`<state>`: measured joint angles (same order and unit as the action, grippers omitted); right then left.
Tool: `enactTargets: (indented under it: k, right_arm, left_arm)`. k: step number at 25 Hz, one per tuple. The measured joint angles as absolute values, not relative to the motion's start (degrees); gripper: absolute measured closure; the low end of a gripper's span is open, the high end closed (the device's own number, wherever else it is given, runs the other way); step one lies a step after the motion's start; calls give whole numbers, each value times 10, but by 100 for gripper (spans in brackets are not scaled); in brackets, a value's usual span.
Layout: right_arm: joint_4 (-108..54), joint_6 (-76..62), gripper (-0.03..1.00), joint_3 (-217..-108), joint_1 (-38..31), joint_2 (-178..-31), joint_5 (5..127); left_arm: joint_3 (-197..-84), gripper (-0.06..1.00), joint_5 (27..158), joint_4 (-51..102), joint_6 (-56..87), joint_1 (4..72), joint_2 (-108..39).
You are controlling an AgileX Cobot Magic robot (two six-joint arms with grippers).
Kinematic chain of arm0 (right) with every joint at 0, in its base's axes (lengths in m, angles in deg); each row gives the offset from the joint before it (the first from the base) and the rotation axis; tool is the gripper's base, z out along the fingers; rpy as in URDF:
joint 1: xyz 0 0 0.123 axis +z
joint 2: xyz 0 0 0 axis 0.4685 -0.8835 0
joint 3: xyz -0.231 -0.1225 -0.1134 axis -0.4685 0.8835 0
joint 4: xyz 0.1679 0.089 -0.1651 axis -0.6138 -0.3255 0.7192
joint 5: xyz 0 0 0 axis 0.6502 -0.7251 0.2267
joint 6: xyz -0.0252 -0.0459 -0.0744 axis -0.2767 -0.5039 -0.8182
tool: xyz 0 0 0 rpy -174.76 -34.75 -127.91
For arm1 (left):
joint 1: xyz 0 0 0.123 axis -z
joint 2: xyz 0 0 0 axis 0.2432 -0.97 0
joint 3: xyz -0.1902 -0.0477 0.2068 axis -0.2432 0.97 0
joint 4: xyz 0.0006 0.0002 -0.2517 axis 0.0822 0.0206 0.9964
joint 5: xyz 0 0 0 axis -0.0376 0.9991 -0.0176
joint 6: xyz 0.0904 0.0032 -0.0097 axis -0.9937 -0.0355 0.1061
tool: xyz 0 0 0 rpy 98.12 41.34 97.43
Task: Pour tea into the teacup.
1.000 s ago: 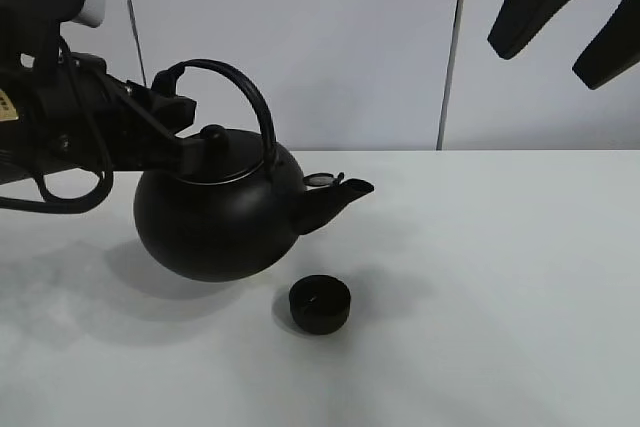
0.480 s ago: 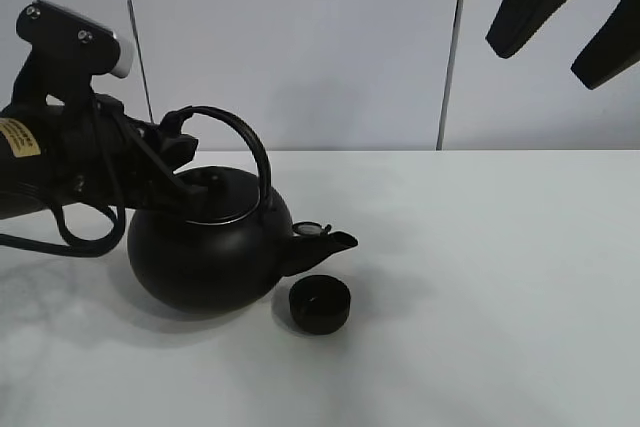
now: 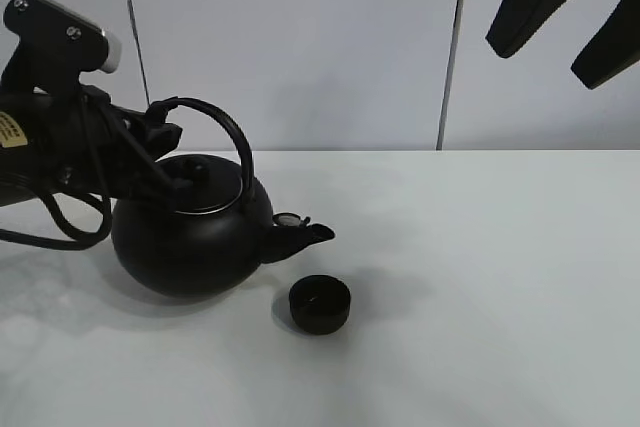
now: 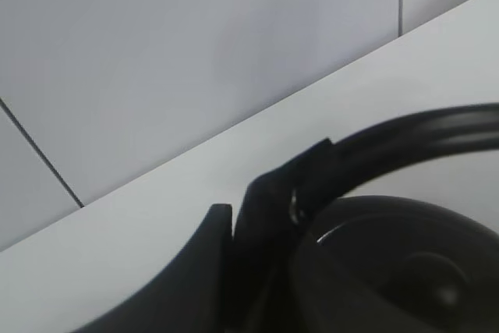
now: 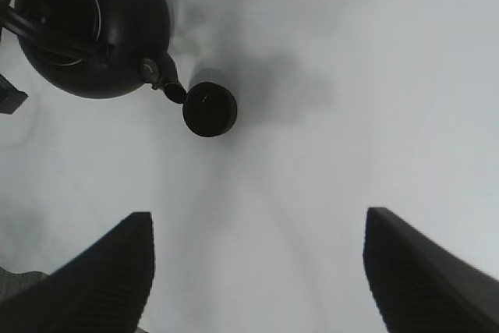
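Note:
The small black teacup (image 3: pixel 320 305) stands on the white table (image 3: pixel 480 277), just in front of the spout (image 3: pixel 303 236) of the big black kettle (image 3: pixel 190 242). The kettle is upright, low over or on the table. My left gripper (image 3: pixel 163 134) is shut on the kettle's arched handle (image 3: pixel 228 133). The left wrist view shows the handle (image 4: pixel 413 136), the lid (image 4: pixel 390 263) and one finger (image 4: pixel 265 208) against the handle. My right gripper (image 3: pixel 580 12) hangs open and empty high at the right. The right wrist view shows the teacup (image 5: pixel 209 108) and kettle (image 5: pixel 93 29) from above, beyond its open fingers (image 5: pixel 101 278).
A pale panelled wall (image 3: pixel 330 47) rises behind the table's far edge. The left arm's body and cables (image 3: pixel 60 147) reach in from the left beside the kettle.
The kettle has come down and moved left with my left gripper, and its spout has levelled and come down close to the teacup's edge. The right gripper and the teacup have not moved.

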<state>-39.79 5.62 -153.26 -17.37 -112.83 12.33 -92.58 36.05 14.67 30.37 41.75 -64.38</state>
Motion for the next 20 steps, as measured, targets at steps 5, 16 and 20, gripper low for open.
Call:
enactTargets:
  k: [5,16,20]
  right_arm:
    - [-398,56,45,-1533,-174,-1128,124]
    - [-398,56,45,-1533,-174,-1128,124]
    - [-398,56,45,-1533,-174,-1128,124]
  left_arm:
    - [-926,84,359,112,295,418,-644]
    - [-926,84,356,105,250,418,-644]
    - [-926,84,356,106,249,418,-644]
